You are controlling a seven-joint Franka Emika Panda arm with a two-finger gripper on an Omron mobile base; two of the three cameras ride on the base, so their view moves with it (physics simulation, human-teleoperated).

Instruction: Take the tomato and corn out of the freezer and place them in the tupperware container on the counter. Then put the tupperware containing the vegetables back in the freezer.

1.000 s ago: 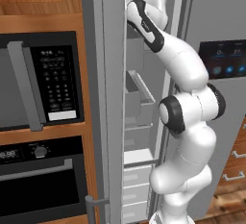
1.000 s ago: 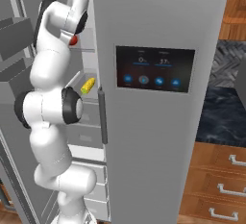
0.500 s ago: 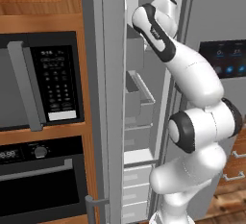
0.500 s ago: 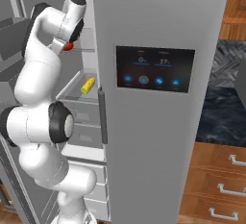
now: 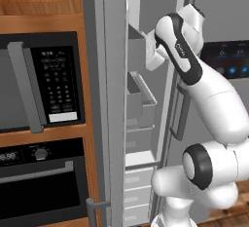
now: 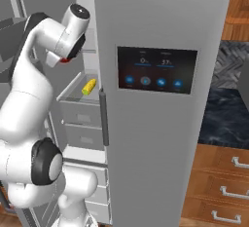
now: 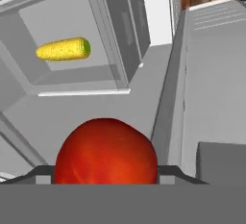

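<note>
claw: jaws set apart on either side of the tomato, which sits between the dark tips in the hand view; holding it.
tomato: red, round, large and close at the bottom of the hand view; in the right base view a sliver of red peeks from under the wrist, up inside the freezer.
corn: yellow cob with a green end, lying on its side in a clear-fronted grey bin below the claw; in the hand view it lies flat in the upper left, well apart from the tomato.
freezer: narrow grey compartment, door swung open to the left; shelves, door bins and drawers visible down its height.
arm: white with dark joints, bent high, wrist reaching into the upper part of the freezer.
fridge door: closed, grey, with a dark panel showing blue icons.
microwave: black, set in wood cabinetry left of the freezer, with an oven beneath.
worktop: dark marbled stone at far right, over wooden drawers with silver handles.
</note>
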